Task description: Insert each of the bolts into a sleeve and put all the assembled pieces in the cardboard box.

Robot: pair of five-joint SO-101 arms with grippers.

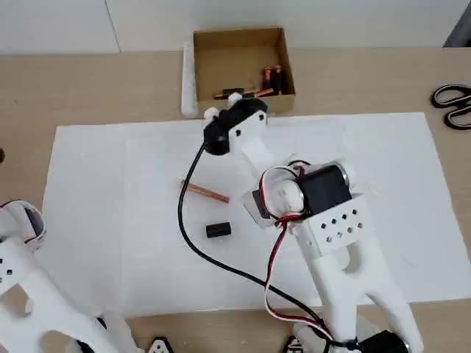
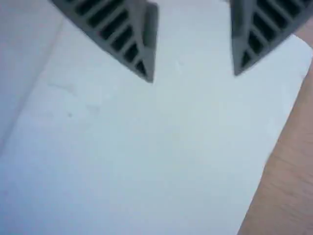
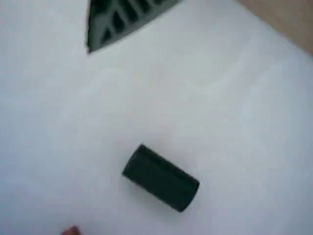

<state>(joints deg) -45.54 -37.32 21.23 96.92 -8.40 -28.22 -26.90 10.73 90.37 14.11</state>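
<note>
A copper bolt (image 1: 204, 191) lies loose on the white sheet (image 1: 110, 169), with a black sleeve (image 1: 218, 229) just nearer the front edge. In the right wrist view the sleeve (image 3: 160, 177) lies on its side, apart from one ribbed finger (image 3: 122, 19). My right gripper (image 1: 259, 204) hangs open just right of the bolt and sleeve, holding nothing. The cardboard box (image 1: 213, 44) at the back holds several assembled pieces (image 1: 268, 77). My left gripper (image 2: 193, 76) is open and empty over the sheet, near its edge; its arm (image 1: 22, 279) is at the front left.
Scissors (image 1: 452, 107) lie on the bare table at the far right. A white tapered piece (image 1: 189, 81) rests against the box's left side. The right arm's black cable (image 1: 188, 235) loops over the sheet close to the sleeve.
</note>
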